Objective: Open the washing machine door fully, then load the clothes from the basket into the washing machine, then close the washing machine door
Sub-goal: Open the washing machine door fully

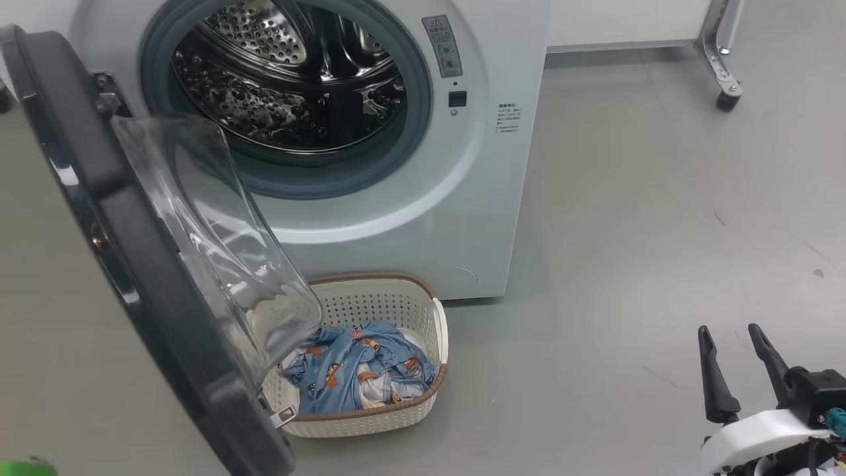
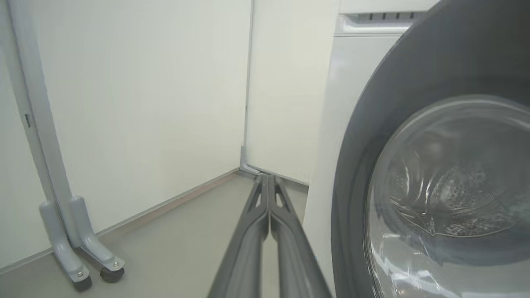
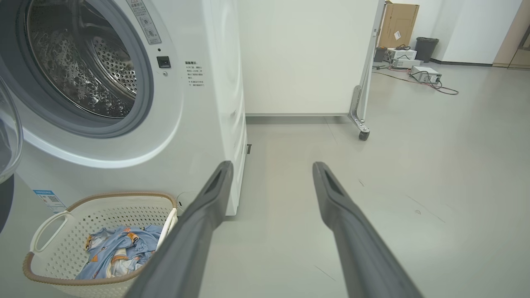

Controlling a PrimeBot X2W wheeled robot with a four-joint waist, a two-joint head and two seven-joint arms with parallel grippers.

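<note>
The white washing machine (image 1: 462, 185) stands with its steel drum (image 1: 291, 79) exposed. Its black round door (image 1: 145, 277) is swung out toward me at the left, the clear porthole dome (image 1: 225, 244) hanging over the basket. The cream basket (image 1: 377, 311) sits on the floor in front of the machine, holding the light blue printed clothes (image 1: 357, 373). My left gripper (image 2: 268, 178) is shut on nothing, pointing past the door's outer face (image 2: 414, 124) toward the wall corner. My right gripper (image 1: 730, 330) stands open low at the right, well away from the basket (image 3: 103, 207) and clothes (image 3: 120, 252).
A wheeled metal stand leg (image 1: 724, 73) is at the back right; another stand (image 2: 78, 256) sits left of the machine by the wall. Boxes and cables (image 3: 418, 70) lie far off. Open grey floor (image 1: 661, 264) spreads right of the machine.
</note>
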